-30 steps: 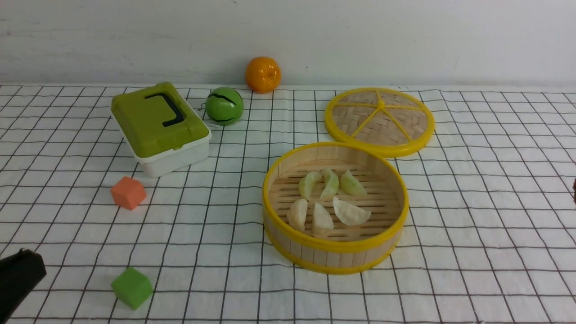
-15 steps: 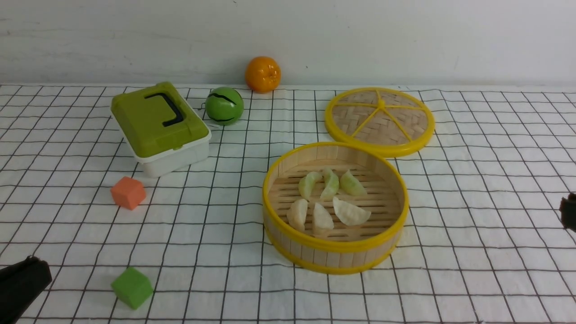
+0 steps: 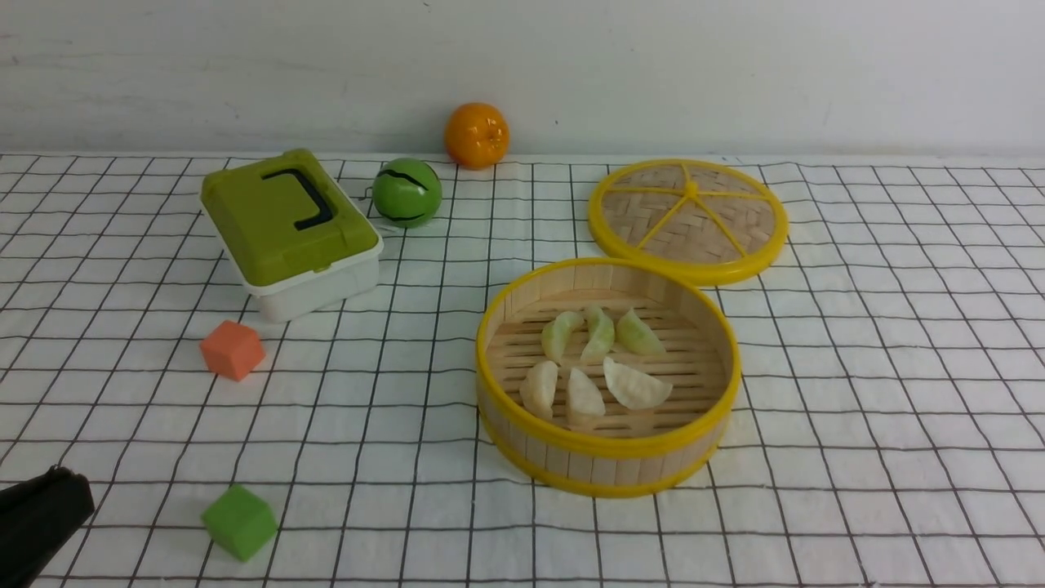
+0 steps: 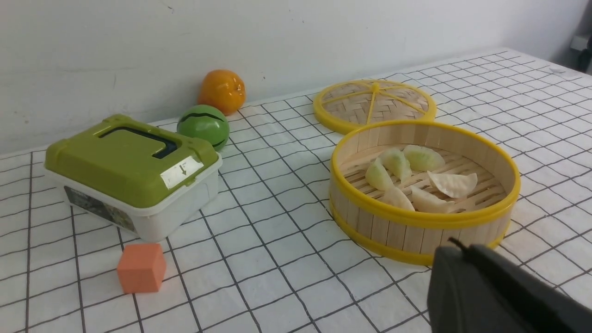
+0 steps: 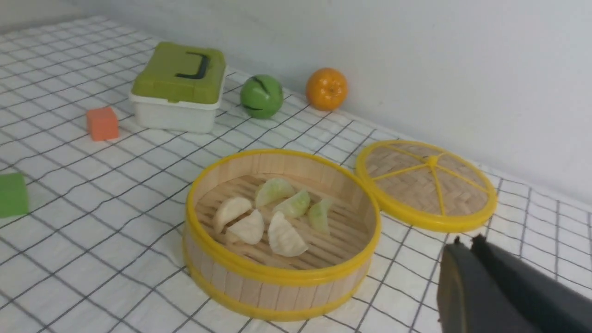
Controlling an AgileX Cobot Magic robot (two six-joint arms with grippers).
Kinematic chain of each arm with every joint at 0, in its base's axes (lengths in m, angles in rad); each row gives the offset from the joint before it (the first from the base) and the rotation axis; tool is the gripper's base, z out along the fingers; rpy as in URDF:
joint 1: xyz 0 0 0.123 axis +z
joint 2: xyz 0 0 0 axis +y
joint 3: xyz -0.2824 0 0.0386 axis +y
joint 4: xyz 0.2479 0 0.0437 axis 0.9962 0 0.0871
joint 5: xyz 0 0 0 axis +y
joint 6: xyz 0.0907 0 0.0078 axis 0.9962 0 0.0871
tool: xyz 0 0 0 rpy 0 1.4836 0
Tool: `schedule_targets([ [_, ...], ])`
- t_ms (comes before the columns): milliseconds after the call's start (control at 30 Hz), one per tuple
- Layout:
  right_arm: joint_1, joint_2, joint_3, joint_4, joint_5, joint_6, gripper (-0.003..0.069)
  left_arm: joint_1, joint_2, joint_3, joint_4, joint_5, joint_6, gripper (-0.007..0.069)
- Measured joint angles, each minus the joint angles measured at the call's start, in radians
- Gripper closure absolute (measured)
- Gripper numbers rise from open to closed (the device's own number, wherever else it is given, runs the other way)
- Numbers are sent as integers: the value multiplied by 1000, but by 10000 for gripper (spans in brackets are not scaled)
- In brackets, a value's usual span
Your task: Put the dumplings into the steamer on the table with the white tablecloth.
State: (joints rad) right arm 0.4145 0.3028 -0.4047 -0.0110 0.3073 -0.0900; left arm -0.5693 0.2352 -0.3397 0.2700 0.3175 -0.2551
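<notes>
Black left gripper (image 3: 37, 510) sits lower left of the front view, jaws together, holding nothing. Mid-frame, all six dumplings (image 3: 596, 359) lie inside the steamer (image 3: 608, 453) on the bench (image 3: 898, 408). Right gripper (image 5: 467, 245), out of the front view, jaws look together, empty. Job looks finished, so just park both arms clear.

Six pale dumplings (image 3: 594, 359) lay inside the open, yellow-rimmed bamboo steamer (image 3: 608, 457), right of frame centre on the grid-lined white tablecloth (image 3: 882, 392) covering the table (image 3: 122, 392).
</notes>
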Motion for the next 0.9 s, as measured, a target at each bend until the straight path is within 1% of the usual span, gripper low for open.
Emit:
schedule_targets([
  [67,-53,-78,74,3,-35,0,639,0,0,0,0,4,0,636],
  [200,-226,-231,257,58,-83,10,639,0,1,0,0,4,0,636],
  [233,-234,-244,264,62,-83,13,639,0,1,0,0,4,0,636],
  [267,-264,-267,290,65,-83,31,639,0,1,0,0,4,0,635],
  [300,-329,-302,344,72,-85,71,639,0,1,0,0,4,0,634],
  [333,-359,-310,371,72,-86,102,639,0,2,0,0,4,0,632],
  [367,-364,-310,377,72,-87,108,639,0,2,0,0,3,0,632],
  [433,-413,-313,424,58,-70,195,639,0,2,0,0,4,0,629],
  [500,-420,-313,431,40,-20,237,639,0,3,0,0,4,0,627],
  [600,-420,-314,428,37,56,256,639,0,4,0,0,9,0,624],
  [700,-420,-314,423,47,86,262,639,0,6,0,0,11,0,622],
  [900,-420,-314,422,69,94,262,633,0,7,0,0,16,0,613],
])
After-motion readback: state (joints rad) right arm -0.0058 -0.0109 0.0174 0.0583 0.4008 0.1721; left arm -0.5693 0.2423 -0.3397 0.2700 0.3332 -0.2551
